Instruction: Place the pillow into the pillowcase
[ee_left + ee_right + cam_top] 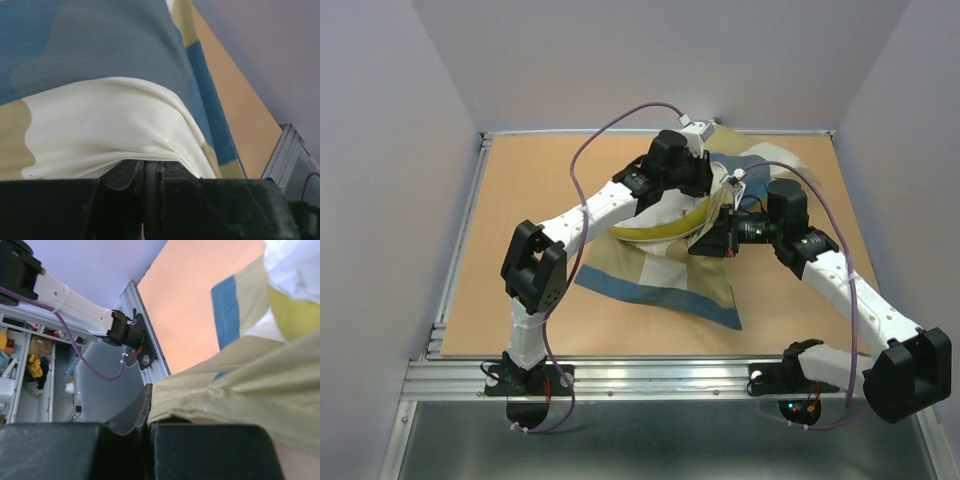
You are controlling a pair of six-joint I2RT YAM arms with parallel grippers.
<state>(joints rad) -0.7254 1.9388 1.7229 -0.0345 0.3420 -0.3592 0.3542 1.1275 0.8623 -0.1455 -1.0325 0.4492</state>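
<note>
The pillowcase (660, 275) lies spread over the middle of the wooden table (520, 200), its blue, tan and cream blocks fanning toward the near edge. The pillow (680, 222) sits at the far part of the cloth, between the two wrists. From above, a curved strip of its yellow-green edge and part of its white face show among the folds.

The left gripper (146, 169) is clamped on a cream-white fold of the pillowcase, and the cloth rises away from its jaws into blue and tan blocks. The right gripper (150, 412) pinches a bunched tan edge of the same cover. In the right wrist view, the pillow's yellow side and white face show just beyond that pinched edge, up and to the right.

The arms cover the opening, so how far the pillow reaches inside the cover cannot be made out; it may be partly in. The aluminium rail (150, 340) runs along the table's near edge.
</note>
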